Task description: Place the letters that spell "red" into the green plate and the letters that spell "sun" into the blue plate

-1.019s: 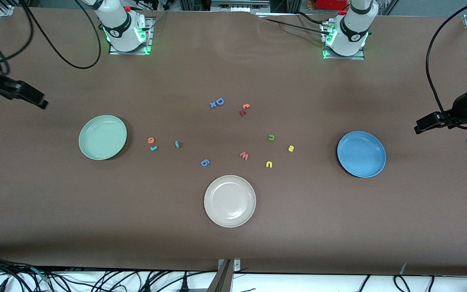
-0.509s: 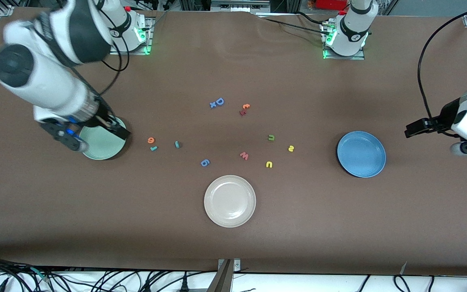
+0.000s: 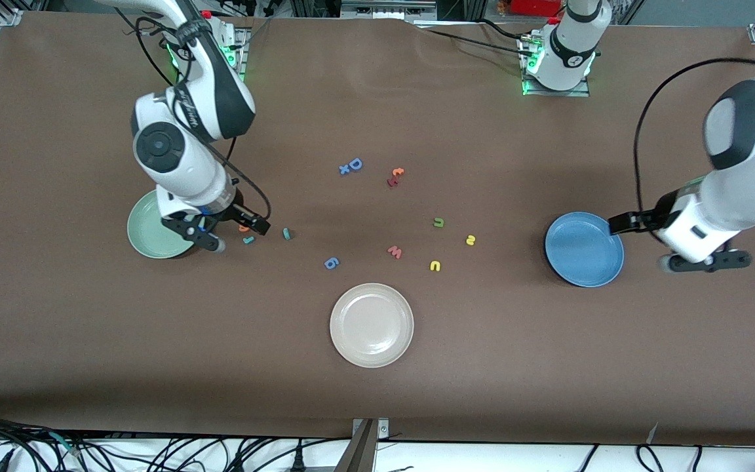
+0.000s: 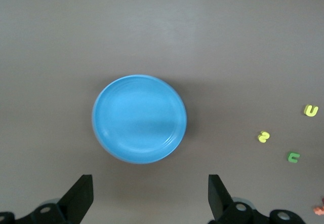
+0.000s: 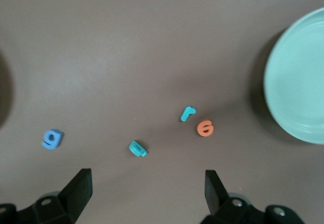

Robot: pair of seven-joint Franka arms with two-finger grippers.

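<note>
The orange "e" (image 3: 243, 228) (image 5: 205, 128), teal "r" (image 3: 248, 240) (image 5: 188, 113) and teal "d" (image 3: 287, 233) (image 5: 137, 148) lie on the table beside the green plate (image 3: 148, 233) (image 5: 304, 87). My right gripper (image 3: 204, 237) (image 5: 147, 196) hangs open and empty over the plate's edge, close to these letters. The yellow "s" (image 3: 470, 240) (image 4: 263, 137), green arch letter (image 3: 438, 222) (image 4: 293, 157) and yellow arch letter (image 3: 435, 265) (image 4: 311, 111) lie between the table's middle and the blue plate (image 3: 584, 249) (image 4: 139, 118). Beside that plate, my left gripper (image 3: 705, 262) (image 4: 149, 198) is open and empty.
A beige-white plate (image 3: 371, 325) sits nearer the front camera at mid-table. A blue "6"-like piece (image 3: 331, 263) (image 5: 51, 139), a pink "w" (image 3: 395, 252), a blue "D" (image 3: 354, 164) with a small "x", and two red-orange letters (image 3: 395, 177) lie scattered around the middle.
Both arms have swung in from the table's ends. The right hand came over the green plate's edge near the "e"; the left hand came close beside the blue plate. No letter moved.
</note>
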